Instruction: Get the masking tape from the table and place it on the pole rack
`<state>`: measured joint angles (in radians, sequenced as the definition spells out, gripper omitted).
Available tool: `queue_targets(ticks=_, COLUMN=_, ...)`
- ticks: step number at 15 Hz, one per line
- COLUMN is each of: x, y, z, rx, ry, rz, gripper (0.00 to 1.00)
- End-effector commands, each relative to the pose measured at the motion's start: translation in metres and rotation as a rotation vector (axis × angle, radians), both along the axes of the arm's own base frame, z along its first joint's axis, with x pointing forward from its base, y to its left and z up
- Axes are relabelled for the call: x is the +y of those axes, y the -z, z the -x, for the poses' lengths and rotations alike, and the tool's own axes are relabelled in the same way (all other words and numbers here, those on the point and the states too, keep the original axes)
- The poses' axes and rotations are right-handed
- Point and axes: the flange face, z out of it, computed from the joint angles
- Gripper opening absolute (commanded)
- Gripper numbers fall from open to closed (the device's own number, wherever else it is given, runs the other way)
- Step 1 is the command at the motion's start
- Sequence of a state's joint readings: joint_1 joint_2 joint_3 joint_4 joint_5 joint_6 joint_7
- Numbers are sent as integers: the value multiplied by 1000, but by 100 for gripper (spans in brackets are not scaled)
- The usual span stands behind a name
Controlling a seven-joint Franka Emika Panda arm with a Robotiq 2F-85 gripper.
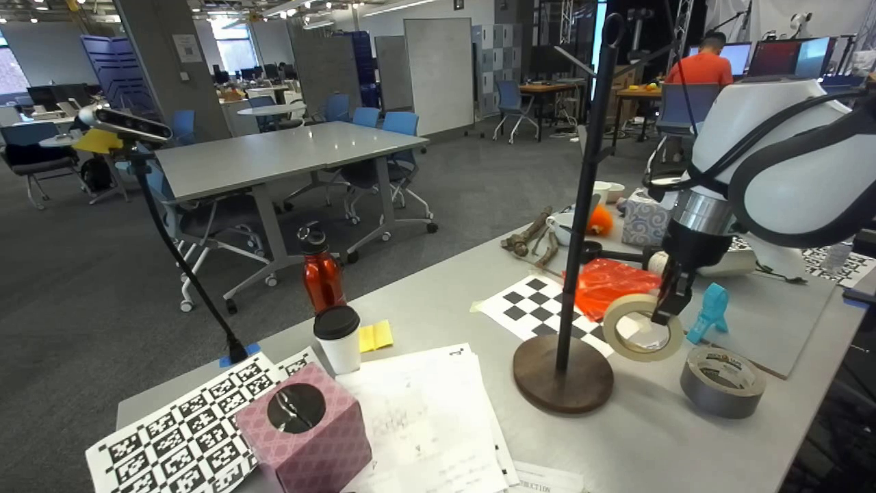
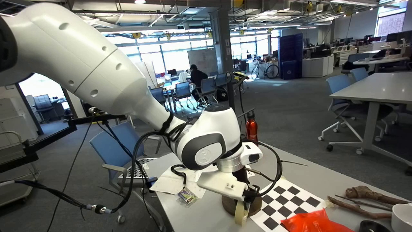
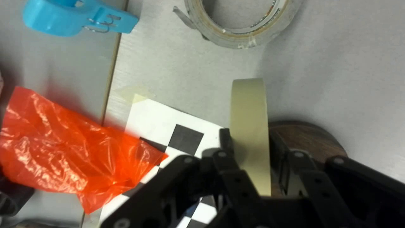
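Observation:
The masking tape point(image 1: 640, 354), a cream-beige ring, is held on edge by my gripper point(image 1: 662, 316). It also shows in an exterior view point(image 2: 240, 215) and edge-on in the wrist view point(image 3: 248, 104). In the wrist view the gripper point(image 3: 252, 139) has one finger on each side of the tape. How high its lower edge is above the table point(image 1: 636, 438) is hard to tell. The pole rack's black pole point(image 1: 582, 205) stands upright on a round brown base point(image 1: 534, 376). The base also shows just right of the tape in the wrist view point(image 3: 308, 139), partly hidden by the gripper.
A thicker grey tape roll point(image 1: 722, 394) and a blue clip point(image 1: 710, 311) lie near the tape. A red plastic bag point(image 1: 609, 284) lies on a checker sheet point(image 1: 527, 308). A pink tissue box point(image 1: 308, 438), papers, a white cup point(image 1: 340, 349) and a red bottle point(image 1: 321, 277) stand left of the pole in the first exterior view.

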<state>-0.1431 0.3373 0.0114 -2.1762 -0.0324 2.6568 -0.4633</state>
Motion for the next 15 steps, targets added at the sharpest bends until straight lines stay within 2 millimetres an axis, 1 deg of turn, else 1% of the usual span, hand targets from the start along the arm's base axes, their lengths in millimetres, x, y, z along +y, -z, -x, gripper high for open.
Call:
queue_targets(ticks=1, x=-7, y=-43, z=4, rx=-109, ry=24, rz=1, gripper=8)
queue_targets(ticks=4, x=-6, y=-74, z=-1, rx=-225, ry=17, rz=32, gripper=8)
queue_targets(ticks=7, x=-5, y=-95, z=-4, rx=-315, ry=18, rz=47, gripper=8)
queue_targets(ticks=11, x=-15, y=-112, z=-8, rx=-400, ry=29, rz=64, gripper=8)
queue_targets(ticks=15, x=-23, y=-123, z=-10, rx=-472, ry=44, rz=70, gripper=8)
